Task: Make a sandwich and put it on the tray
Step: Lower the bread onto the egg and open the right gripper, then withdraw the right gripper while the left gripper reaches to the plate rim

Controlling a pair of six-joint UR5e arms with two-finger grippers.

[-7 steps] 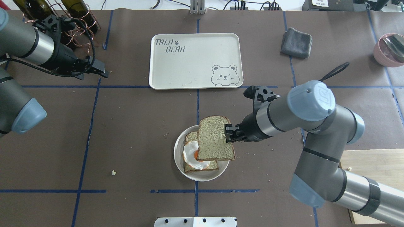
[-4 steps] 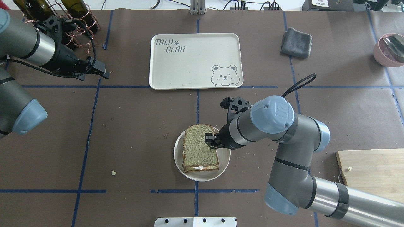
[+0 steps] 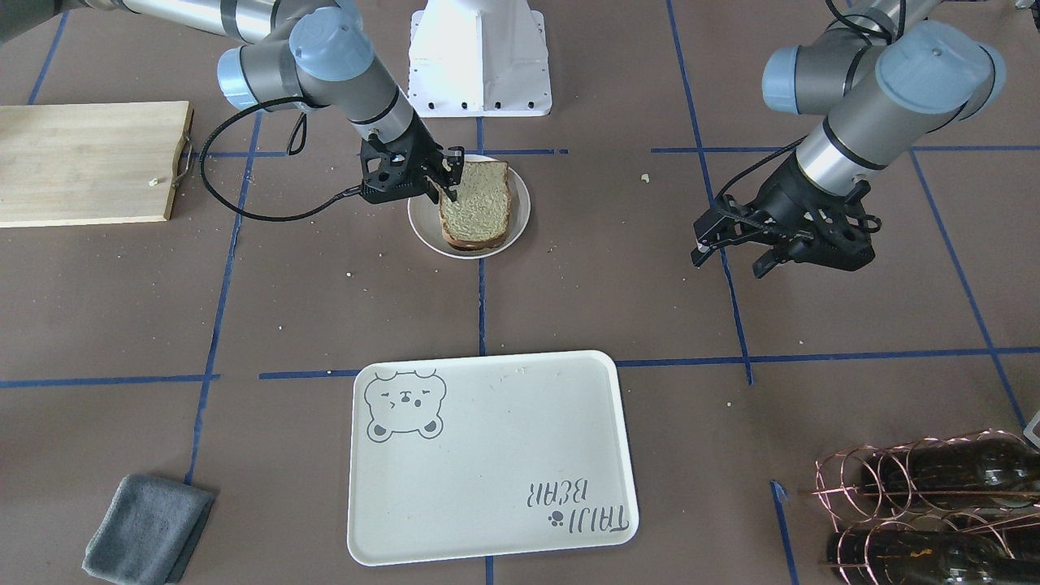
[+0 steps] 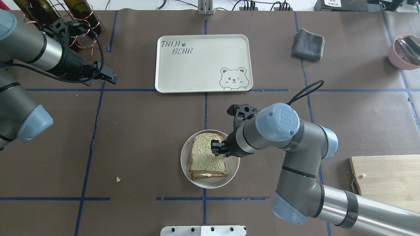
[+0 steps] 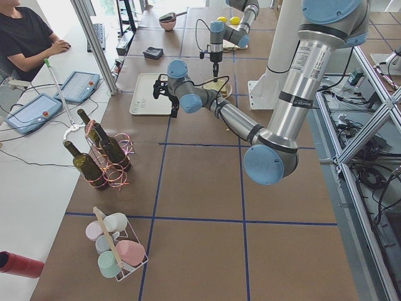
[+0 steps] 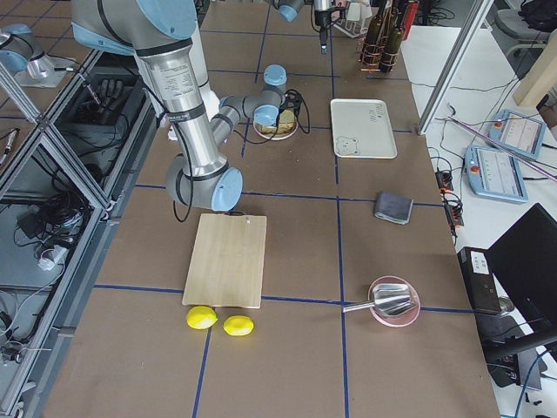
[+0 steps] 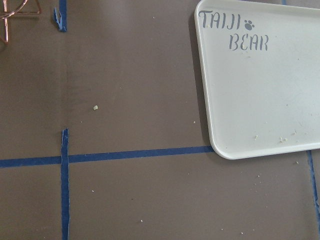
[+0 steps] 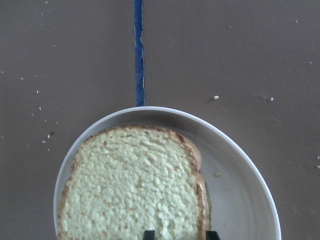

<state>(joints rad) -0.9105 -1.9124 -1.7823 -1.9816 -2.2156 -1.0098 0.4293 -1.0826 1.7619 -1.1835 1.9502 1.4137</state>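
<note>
Paper in dark brown, crossed by blue tape lines, is covering the tabletop (image 4: 137,137). The tray (image 4: 203,62) is lying flat on the far side from the robot, its bear drawing and lettering facing up and only crumbs on it. The wooden cutting board (image 4: 387,177) is lying at the robot's right, near the right arm. The white plate (image 4: 210,185) is sitting on the tabletop well apart from the tray, on the robot's side of it. The sandwich (image 4: 206,157) is resting on this plate, the top slice lying over the lower one and a sliver of white egg showing at the near edge. The right end effector (image 4: 216,147) is reaching down onto the top slice's right edge; its tips are showing slightly parted in the wrist view, and I cannot tell whether they are pinching the bread. The left end effector (image 3: 729,266) is hanging above bare tabletop with its fingers spread, gripping nothing. A folded grey cloth (image 4: 308,44) is lying to the right of the tray.
</note>
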